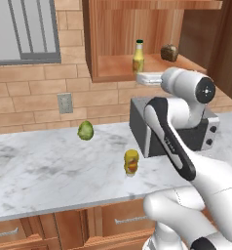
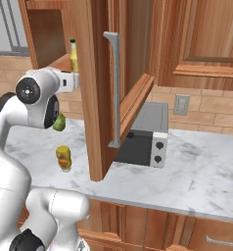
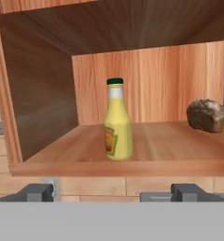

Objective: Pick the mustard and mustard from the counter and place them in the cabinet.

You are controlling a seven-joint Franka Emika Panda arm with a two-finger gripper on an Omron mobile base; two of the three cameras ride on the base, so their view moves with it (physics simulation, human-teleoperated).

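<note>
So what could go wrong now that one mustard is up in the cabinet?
1. The slim mustard bottle stands near the front of the cabinet shelf; a bump from the end effector, open and just in front, might tip it out.
2. The stubby mustard bottle is on the counter beside the grey appliance, so reaching down could clip that.
3. The green ball might roll if brushed.

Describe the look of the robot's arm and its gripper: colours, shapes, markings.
The arm is glossy white with rounded, bulbous links and black bands at the joints; a round dark cap with a small pale centre marks the joint ends. No cables or lettering are visible. The gripper has two small, blocky dark grey fingertips.
</note>
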